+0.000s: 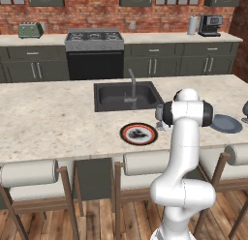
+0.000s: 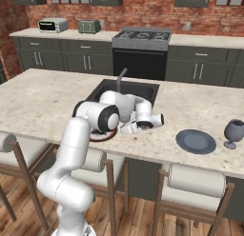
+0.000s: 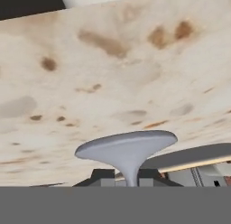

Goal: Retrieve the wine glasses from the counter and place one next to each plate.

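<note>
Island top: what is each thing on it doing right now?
dark wine glass: standing upright beside the blue plate, not touching it.
blue plate: lying flat, nothing on it.
red-rimmed plate: lying flat near the sink.
second wine glass: next to the red-rimmed plate, stem between the gripper's tips.
gripper: tips either side of the stem; can't tell if squeezing.

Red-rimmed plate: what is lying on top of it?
Nothing rests on the red-rimmed plate: the left base view shows its dark centre and rim bare. In the right base view the arm covers most of it, leaving a sliver of rim.
</note>
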{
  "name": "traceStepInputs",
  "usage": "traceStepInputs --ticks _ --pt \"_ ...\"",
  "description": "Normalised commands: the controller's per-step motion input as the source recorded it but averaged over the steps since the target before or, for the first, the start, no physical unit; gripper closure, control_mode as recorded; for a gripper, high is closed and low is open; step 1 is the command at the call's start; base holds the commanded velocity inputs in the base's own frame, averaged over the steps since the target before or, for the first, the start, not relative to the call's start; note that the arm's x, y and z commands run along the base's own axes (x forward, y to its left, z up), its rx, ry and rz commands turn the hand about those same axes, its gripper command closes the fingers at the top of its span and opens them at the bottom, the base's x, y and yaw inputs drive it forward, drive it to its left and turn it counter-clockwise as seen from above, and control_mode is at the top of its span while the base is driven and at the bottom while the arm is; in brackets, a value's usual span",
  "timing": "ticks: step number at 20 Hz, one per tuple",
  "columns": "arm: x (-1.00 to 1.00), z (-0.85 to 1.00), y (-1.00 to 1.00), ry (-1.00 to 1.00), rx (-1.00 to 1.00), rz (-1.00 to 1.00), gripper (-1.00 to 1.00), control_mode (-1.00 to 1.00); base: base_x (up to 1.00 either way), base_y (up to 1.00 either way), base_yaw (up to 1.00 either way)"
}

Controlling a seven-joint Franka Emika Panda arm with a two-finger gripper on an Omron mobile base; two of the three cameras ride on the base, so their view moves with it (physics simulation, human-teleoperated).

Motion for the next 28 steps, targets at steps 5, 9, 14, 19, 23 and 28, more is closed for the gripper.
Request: traceStepInputs --ticks 5,9,14,19,23,28 --pt "-0.03 -0.41 -0.05 0.05 -0.03 0.00 -1.00 -1.00 0.00 0.00 0.00" --pt "-0.06 -0.25 -0.29 0.00 -0.02 0.00 -1.00 -1.00 0.00 0.00 0.00" --pt "-0.08 -0.21 -0.33 0.00 0.00 0.00 -1.00 -1.00 0.00 0.00 0.00" --pt "-0.13 -0.05 -0.47 -0.02 0.00 0.00 -1.00 -1.00 0.00 0.00 0.00" --pt "-0.10 -0.01 -0.37 -0.01 0.00 0.00 -1.00 -1.00 0.00 0.00 0.00" --pt "-0.37 -0.12 -0.01 -0.04 0.00 0.00 -1.00 -1.00 0.00 0.00 0.00"
